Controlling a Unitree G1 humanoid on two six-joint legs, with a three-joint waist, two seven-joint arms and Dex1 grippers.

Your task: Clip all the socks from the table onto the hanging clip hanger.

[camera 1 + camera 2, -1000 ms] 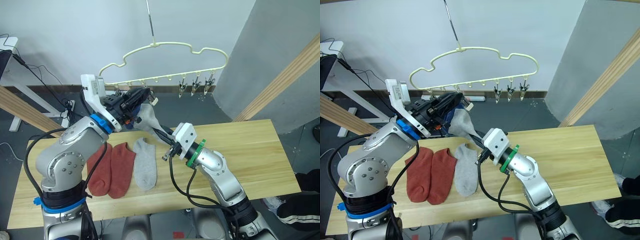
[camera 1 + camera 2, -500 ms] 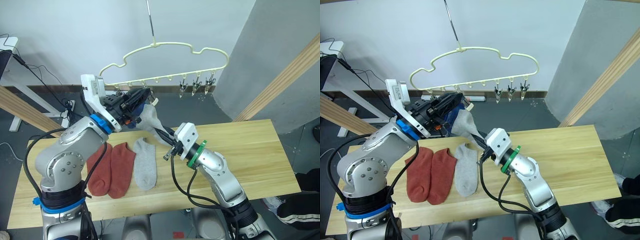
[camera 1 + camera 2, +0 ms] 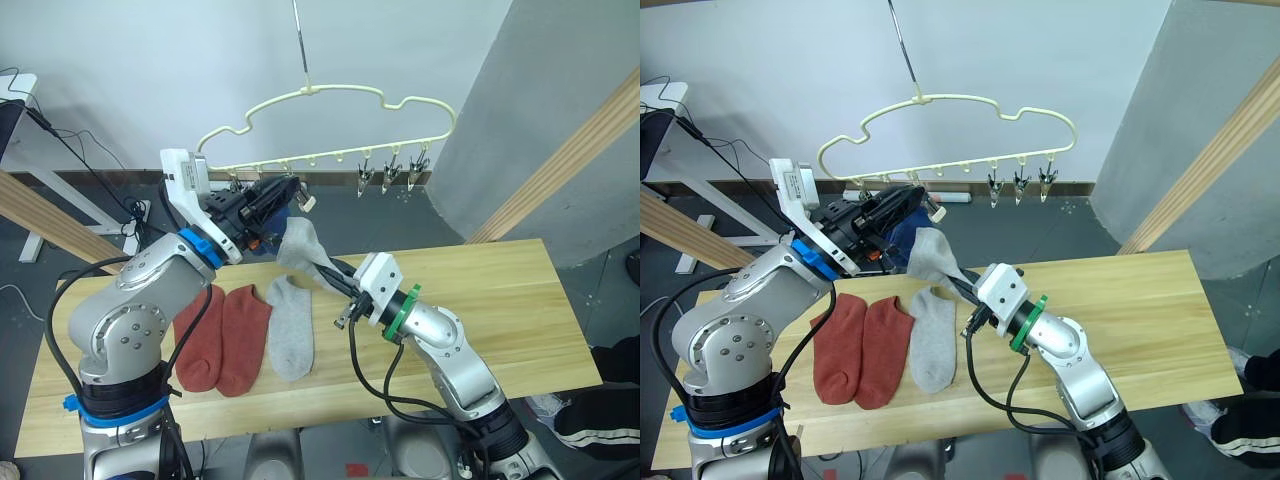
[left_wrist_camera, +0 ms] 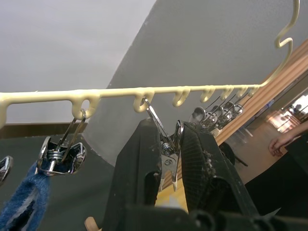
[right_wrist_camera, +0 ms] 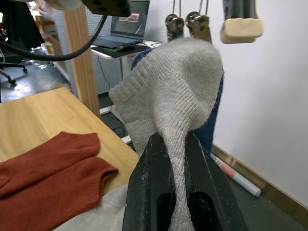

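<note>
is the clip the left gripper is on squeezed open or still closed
Cannot tell. The left gripper has its fingers pressed on the metal clip hanging from the clip hanger, but the clip's tip is hidden.

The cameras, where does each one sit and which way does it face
Head eyes: look forward and down over both arms at the table, three socks lying flat, clip hanger.
Left wrist: looks up along the left gripper, squeezing a metal clip.
Right wrist: looks along the right gripper, holding the grey sock.
Shared: the hanger's clips.
</note>
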